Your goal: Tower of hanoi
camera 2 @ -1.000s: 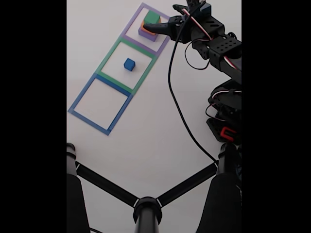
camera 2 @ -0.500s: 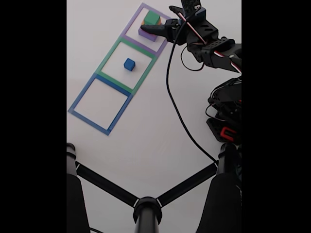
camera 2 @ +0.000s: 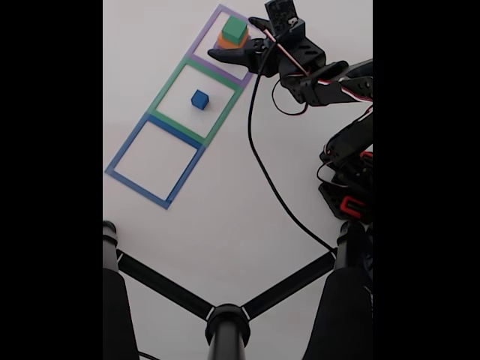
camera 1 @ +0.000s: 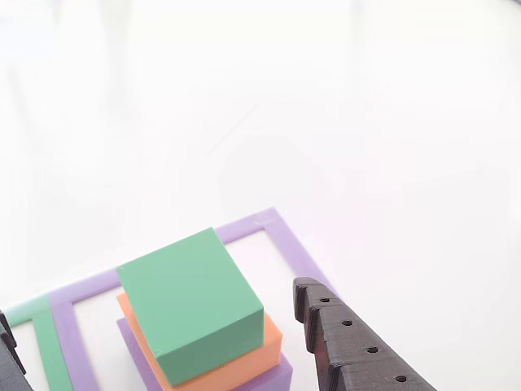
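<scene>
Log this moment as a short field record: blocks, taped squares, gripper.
stack: green block on orange block on purple block, inside the purple taped square
blue block: alone inside the green taped square
blue taped square: holds no block
gripper: jaws open, straddling the stack, one finger right of it in the other view
held: nothing gripped yet
surface: white table

Green block (camera 1: 191,301) atop orange (camera 1: 236,371) atop purple (camera 1: 273,379); blue cube (camera 2: 199,99) apart
</scene>
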Robot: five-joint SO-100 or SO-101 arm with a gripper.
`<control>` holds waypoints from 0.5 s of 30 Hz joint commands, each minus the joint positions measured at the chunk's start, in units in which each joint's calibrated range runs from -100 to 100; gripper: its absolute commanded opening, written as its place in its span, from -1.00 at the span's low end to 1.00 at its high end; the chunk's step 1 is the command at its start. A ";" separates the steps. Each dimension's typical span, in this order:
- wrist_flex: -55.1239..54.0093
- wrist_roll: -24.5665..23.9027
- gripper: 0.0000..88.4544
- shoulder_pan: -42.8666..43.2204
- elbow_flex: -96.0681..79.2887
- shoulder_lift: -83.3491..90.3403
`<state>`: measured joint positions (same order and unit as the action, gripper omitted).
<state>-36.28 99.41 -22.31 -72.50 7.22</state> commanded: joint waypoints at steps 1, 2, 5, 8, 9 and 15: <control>-2.45 0.59 -0.05 0.84 3.21 -0.33; -2.62 0.59 -0.05 0.92 3.30 -0.57; -3.02 0.59 -0.05 1.23 3.57 -1.21; -3.02 0.59 -0.05 1.53 3.76 -1.45; -3.02 0.59 -0.06 1.61 3.76 -1.53; -3.02 0.59 -0.11 2.14 4.03 -2.01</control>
<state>-37.64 99.41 -21.00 -71.11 4.77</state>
